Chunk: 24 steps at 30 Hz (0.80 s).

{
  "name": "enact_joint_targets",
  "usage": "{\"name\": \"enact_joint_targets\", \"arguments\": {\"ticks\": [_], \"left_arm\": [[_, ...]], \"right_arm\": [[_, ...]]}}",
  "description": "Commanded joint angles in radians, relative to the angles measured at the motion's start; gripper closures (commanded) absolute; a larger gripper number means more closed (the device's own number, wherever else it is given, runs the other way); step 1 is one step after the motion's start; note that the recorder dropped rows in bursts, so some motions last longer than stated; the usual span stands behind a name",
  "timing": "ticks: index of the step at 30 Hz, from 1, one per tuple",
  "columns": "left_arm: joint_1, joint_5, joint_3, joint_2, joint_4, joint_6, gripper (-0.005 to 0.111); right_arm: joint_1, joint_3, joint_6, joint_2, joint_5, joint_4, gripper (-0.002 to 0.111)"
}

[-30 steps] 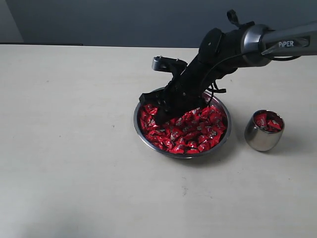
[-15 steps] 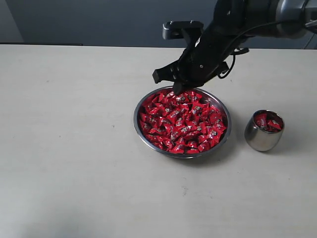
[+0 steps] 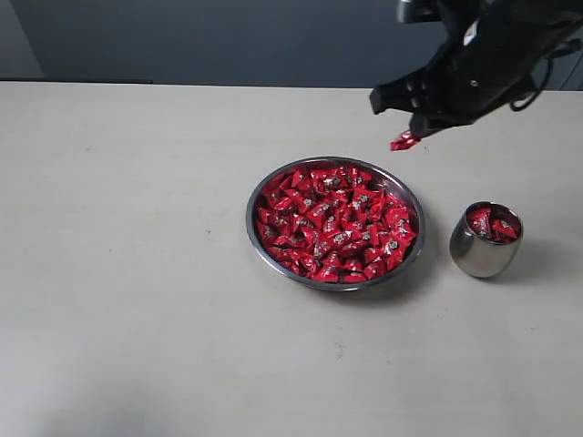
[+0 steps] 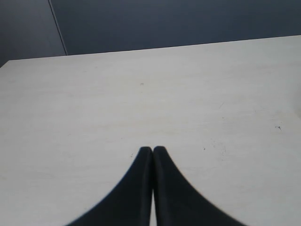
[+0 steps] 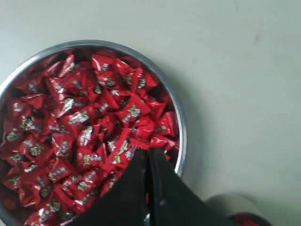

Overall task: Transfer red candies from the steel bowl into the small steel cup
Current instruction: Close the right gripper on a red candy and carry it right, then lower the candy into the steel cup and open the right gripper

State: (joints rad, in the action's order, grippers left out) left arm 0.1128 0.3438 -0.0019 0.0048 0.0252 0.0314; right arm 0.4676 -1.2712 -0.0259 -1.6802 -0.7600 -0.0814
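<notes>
Pale cream tabletop (image 3: 137,346) under even light, dark blue-grey wall (image 3: 228,41) behind

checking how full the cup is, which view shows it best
The exterior view: the cup stands whole beside the bowl, red candies visible inside. The right wrist view catches only a blurred part of it at the picture's edge. The left wrist view shows none of it.

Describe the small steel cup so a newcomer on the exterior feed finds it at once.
On the pale table, find the wide steel bowl heaped with red candies near the middle. Just right of it in the exterior view, not touching, stands the small steel cup. It is far narrower than the bowl, barrel-shaped, holding only a few candies.
</notes>
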Motion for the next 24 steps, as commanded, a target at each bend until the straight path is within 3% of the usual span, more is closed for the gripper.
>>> {"name": "enact_joint_targets", "arguments": {"ticks": [1, 10, 24], "left_arm": [[-0.005, -0.010, 0.002, -0.005, 0.002, -0.002, 0.106], [-0.005, -0.010, 0.002, -0.005, 0.002, -0.002, 0.106], [-0.005, -0.010, 0.002, -0.005, 0.002, -0.002, 0.106]], "right_arm": [[-0.073, 0.135, -0.004, 0.151, 0.040, 0.017, 0.109], [-0.189, 0.326, -0.048, 0.294, 0.053, 0.101, 0.109], [-0.188, 0.399, -0.048, 0.187, 0.141, 0.064, 0.109]]}}
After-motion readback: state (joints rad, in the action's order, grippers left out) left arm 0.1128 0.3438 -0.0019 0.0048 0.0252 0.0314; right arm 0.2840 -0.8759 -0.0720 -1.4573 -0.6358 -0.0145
